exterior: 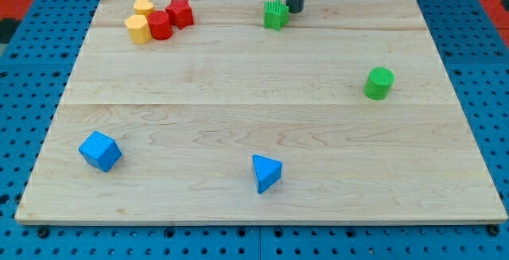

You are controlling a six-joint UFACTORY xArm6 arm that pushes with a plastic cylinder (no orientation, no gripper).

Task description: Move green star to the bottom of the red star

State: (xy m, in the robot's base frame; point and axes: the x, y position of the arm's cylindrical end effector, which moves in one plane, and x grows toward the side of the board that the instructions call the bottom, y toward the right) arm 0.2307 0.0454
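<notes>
Rod upright — my tip touching green star (view's right side).

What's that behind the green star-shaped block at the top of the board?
A dark rod stands just behind the green star, towards the view's right; my tip is close beside it. Whether they touch cannot be told. The star's back face is hidden from this view.

Only a short stretch of the arm shows: a straight, round rod, dark grey to black, smooth and unmarked, without cables or screws. It ends bluntly at my tip; its upper part is cut off.
</notes>
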